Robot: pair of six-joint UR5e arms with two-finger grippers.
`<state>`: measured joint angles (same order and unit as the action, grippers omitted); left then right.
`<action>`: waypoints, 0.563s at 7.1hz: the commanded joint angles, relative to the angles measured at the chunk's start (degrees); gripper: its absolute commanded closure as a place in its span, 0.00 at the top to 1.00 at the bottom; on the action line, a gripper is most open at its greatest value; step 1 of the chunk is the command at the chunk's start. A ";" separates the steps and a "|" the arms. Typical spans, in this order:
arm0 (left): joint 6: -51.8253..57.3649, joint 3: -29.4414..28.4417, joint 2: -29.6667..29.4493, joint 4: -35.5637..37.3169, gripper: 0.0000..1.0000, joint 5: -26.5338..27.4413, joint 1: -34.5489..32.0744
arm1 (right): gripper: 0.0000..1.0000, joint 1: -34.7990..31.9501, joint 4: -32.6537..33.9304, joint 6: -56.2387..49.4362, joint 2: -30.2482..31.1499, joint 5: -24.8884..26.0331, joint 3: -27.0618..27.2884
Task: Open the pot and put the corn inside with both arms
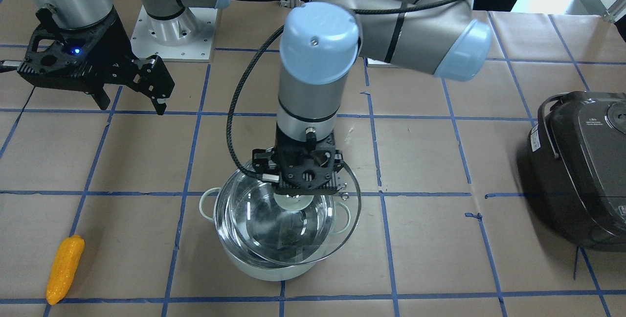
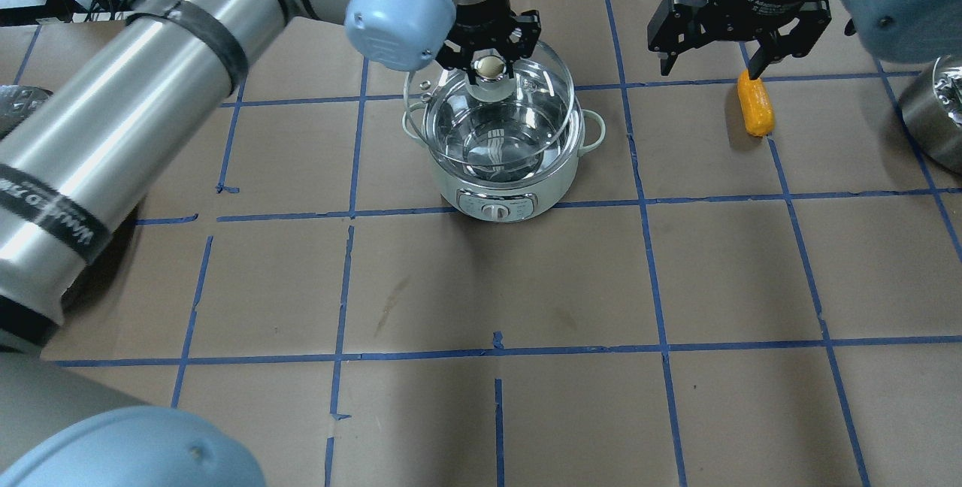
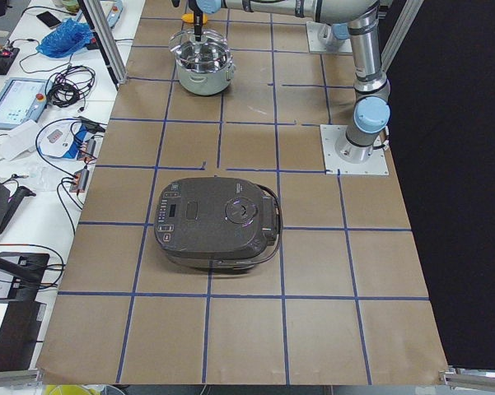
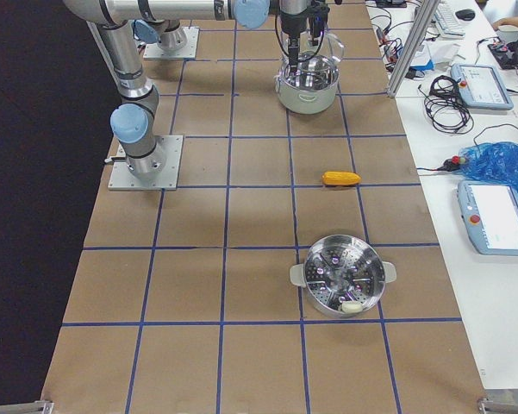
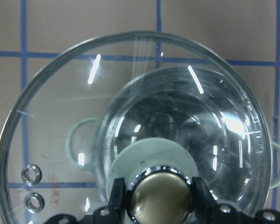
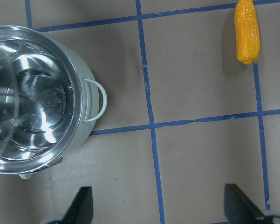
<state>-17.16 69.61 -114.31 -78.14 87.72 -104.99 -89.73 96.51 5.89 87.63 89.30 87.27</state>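
Note:
The mint-green pot (image 1: 274,272) stands mid-table; it also shows in the overhead view (image 2: 496,198) and the right wrist view (image 6: 86,70). My left gripper (image 2: 491,66) is shut on the knob (image 5: 160,198) of the glass lid (image 1: 337,238). It holds the lid lifted a little above the pot and off-centre. The corn (image 1: 64,269) lies on the table to the pot's side, also in the overhead view (image 2: 754,104) and the right wrist view (image 6: 247,31). My right gripper (image 2: 710,66) is open and empty, in the air beside the corn.
A dark grey rice cooker (image 1: 582,170) sits at the table's end on my left. A steel steamer pot (image 4: 343,276) stands at the end on my right. Blue tape lines grid the brown table cover.

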 commanded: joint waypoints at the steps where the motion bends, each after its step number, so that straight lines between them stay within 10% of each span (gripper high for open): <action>1: 17.49 1.40 5.48 -6.23 0.07 -0.18 13.51 | 1.00 0.00 0.00 0.00 0.00 0.00 0.00; 4: 35.12 8.84 3.31 -2.49 0.07 -0.71 26.31 | 1.00 0.52 -0.09 -0.18 -0.35 0.09 0.09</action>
<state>11.57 74.35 -110.14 -83.11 87.02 -82.21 -89.59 96.48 5.84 87.53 89.37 87.30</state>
